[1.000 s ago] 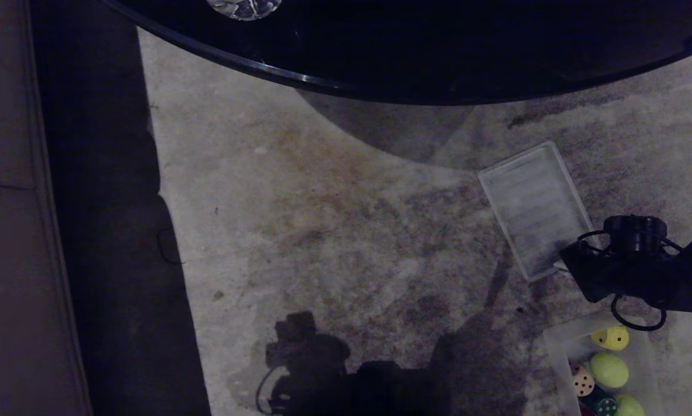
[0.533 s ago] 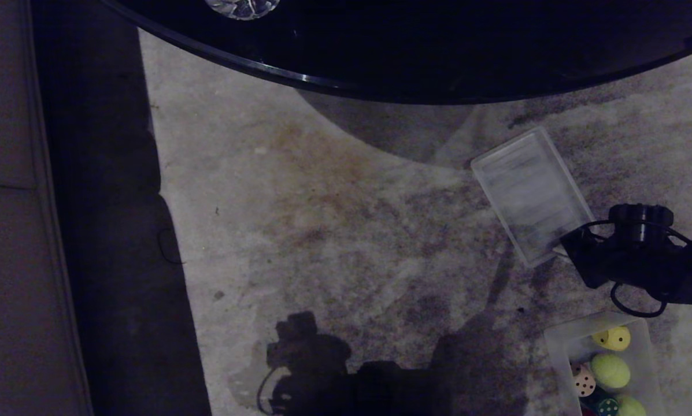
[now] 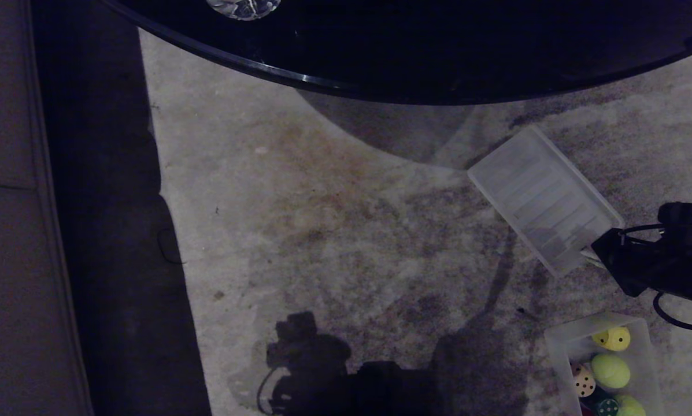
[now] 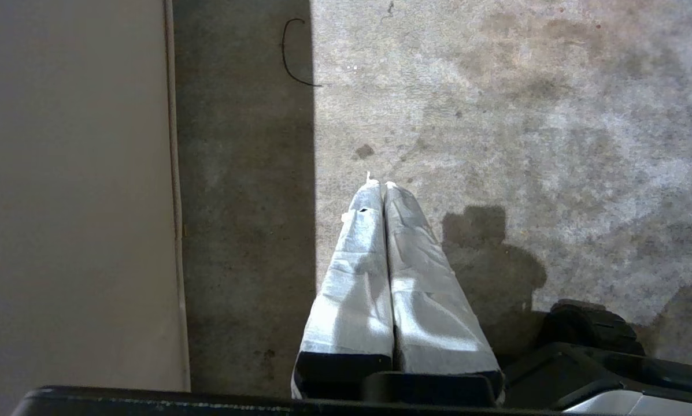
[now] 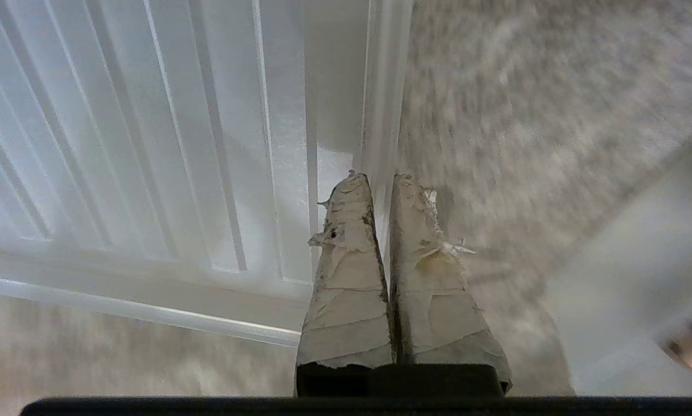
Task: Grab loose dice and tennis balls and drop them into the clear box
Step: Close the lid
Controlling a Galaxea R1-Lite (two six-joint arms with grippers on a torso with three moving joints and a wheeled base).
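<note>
Right pincer was clamped on lid rim; best kept level, lined up over clear box. Left pincer together, idle.

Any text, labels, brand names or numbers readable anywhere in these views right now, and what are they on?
No words, labels, brands or numerals can be read in any view.
Ribbed lid: bare translucent plastic, no print.
Clear box: no label visible.
Dice in the box, such as the beige die and yellow die: dark pips only; counts not reliably readable.
</note>
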